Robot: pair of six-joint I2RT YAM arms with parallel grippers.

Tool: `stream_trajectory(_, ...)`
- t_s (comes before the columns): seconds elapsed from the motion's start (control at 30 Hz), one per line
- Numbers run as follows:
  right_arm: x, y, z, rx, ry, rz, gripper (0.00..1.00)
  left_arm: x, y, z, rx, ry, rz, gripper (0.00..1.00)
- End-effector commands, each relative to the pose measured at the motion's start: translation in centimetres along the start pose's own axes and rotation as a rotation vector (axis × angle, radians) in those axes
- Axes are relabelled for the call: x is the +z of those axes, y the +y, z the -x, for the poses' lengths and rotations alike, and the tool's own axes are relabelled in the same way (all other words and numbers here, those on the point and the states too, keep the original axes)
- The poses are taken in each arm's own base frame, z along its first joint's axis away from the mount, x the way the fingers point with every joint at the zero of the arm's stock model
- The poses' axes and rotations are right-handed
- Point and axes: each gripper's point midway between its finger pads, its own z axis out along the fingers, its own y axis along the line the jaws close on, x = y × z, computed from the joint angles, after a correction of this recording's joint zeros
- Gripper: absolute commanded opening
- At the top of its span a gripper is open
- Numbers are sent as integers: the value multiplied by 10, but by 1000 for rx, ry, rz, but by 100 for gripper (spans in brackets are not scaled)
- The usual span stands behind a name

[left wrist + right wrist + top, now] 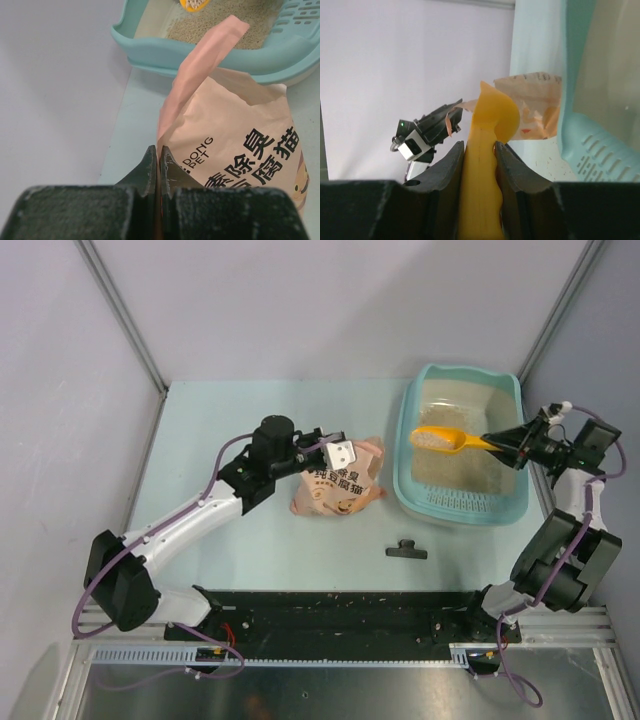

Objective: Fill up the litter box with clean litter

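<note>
The litter box (160, 50) is smooth teal plastic with a soft sheen along its rim. The clean litter (262, 22) looks dry, grainy and matt. The bag (235, 125) is a matt, paper-like material, creased and crumpled. The scoop (479, 150) is glossy, slightly translucent orange plastic. The jaws of the left gripper (157, 152) are dull black, rough-grained and dusted pale. The counter (250, 540) is smooth and matt. At about 7 o'clock from the box lies a matt black clip (407, 551).

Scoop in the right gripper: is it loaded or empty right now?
Loaded. The top view shows pale litter lying in the orange scoop, which the right gripper holds over the litter box.
</note>
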Motion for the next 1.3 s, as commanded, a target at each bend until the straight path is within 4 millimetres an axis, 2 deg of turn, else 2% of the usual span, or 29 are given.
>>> stream_trajectory(0.0, -30, 5, 9, -37, -84, -9, 0, 0, 29, 47, 51, -148, 59, 0)
stream_trajectory(0.2, -68, -21, 40, -86, -299, -156, 0, 2, 27, 46, 41, -149, 51, 0)
stream_trajectory(0.33, -85, -21, 60, -165, -433, -242, 0, -1, 27, 46, 36, -149, 57, 0)
stream_trajectory(0.37, -88, -23, 62, -136, -468, -248, 0, -1, 27, 46, 34, -150, 56, 0)
stream_trajectory(0.4, -98, -20, 70, -182, -538, -285, 0, -3, 27, 46, 34, -152, 60, 0)
stream_trajectory(0.5, -111, -22, 79, -208, -640, -365, 0, -4, 24, 44, 32, -152, 58, 0)
stream_trajectory(0.57, -115, -16, 80, -242, -684, -407, 0, -5, 22, 42, 32, -150, 58, 0)
stream_trajectory(0.6, -121, -21, 83, -251, -720, -458, 0, -5, 19, 40, 27, -147, 55, 0)
stream_trajectory(0.67, -122, -16, 83, -293, -749, -501, 0, -6, 17, 40, 26, -149, 52, 0)
stream_trajectory(0.7, -129, -22, 85, -308, -785, -565, 0, -7, 17, 39, 27, -147, 53, 0)
stream_trajectory(0.9, -132, -31, 93, -342, -877, -731, 0, -8, 15, 36, 25, -140, 56, 0)
stream_trajectory(0.93, -125, -28, 94, -367, -870, -736, 0, -8, 15, 36, 26, -139, 55, 0)
stream_trajectory(1.0, -126, -28, 102, -394, -905, -777, 0, -9, 16, 36, 23, -138, 58, 0)
stream_trajectory(1.17, -104, -12, 123, -511, -928, -801, 0, -11, 17, 34, 23, -130, 68, 0)
stream_trajectory(1.23, -99, -13, 133, -536, -935, -814, 0, -13, 17, 32, 23, -122, 75, 0)
stream_trajectory(1.27, -101, -4, 143, -576, -973, -836, 0, -13, 16, 32, 20, -123, 74, 0)
